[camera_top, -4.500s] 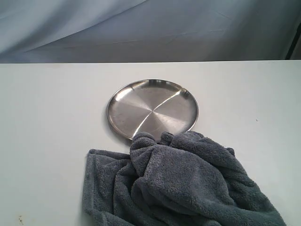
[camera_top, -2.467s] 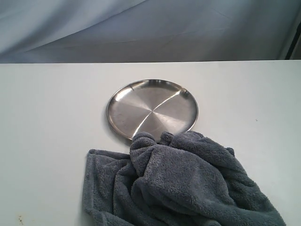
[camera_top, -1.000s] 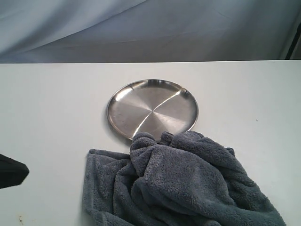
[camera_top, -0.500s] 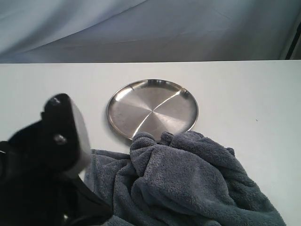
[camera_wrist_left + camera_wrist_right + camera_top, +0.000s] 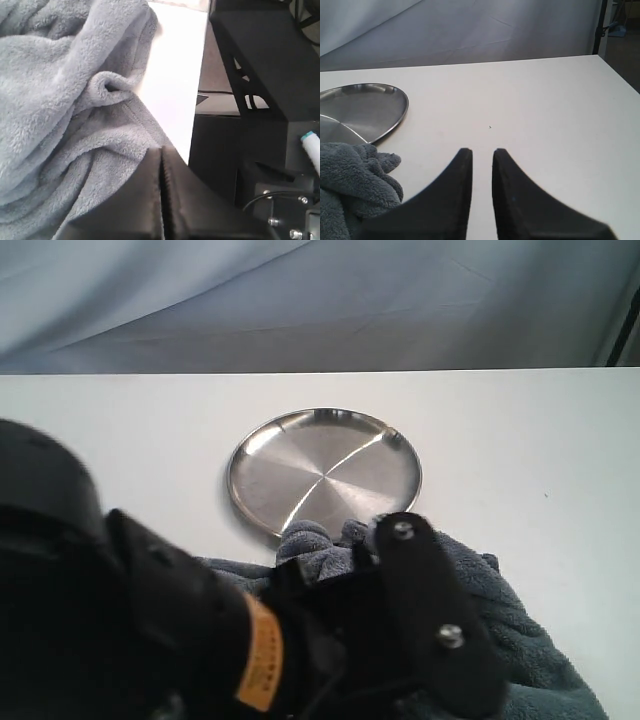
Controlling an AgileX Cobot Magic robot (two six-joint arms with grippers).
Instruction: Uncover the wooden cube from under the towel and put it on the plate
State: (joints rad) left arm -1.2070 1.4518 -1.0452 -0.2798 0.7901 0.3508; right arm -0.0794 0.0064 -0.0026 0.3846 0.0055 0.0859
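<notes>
Hovering the left gripper (image 5: 161, 152), pressed shut and empty, well above the towel (image 5: 60, 100). Better opening wide first, then pinching a thick fold and peeling it aside, away from the plate (image 5: 322, 472). Seeing no wooden cube, probably lying hidden somewhere under the cloth. Holding the right gripper (image 5: 481, 155) slightly open, empty, over the tabletop (image 5: 545, 100).

Plain grey-blue towel (image 5: 530, 650). Brushed silver plate (image 5: 325, 470), pale streaks fanning from its centre. White tabletop (image 5: 520, 430). Matte black left claw (image 5: 161, 155) and right claw (image 5: 481, 152). Orange label (image 5: 258, 665) on black arm (image 5: 60, 540). Pale blue-grey backdrop (image 5: 300, 300).
</notes>
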